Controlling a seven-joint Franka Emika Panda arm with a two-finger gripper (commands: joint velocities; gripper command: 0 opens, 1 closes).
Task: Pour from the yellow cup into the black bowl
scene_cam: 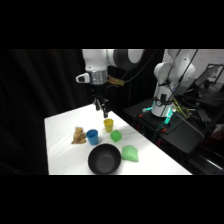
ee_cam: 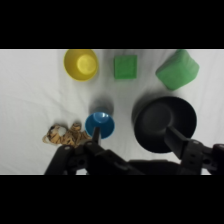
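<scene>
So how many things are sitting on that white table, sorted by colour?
Yellow: 1, the yellow cup
Blue: 1, the blue cup
Green: 2, the small green cube and the larger green gem-shaped block
Black: 1, the black bowl
Brown and striped: 1, a small toy animal
Total: 6

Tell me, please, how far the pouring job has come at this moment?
Nothing looks done yet. The yellow cup stands upright on the table, apart from the black bowl. The gripper hangs open above the cups and holds nothing. What is left: grasp the cup, carry it over the bowl, and tip it.
</scene>
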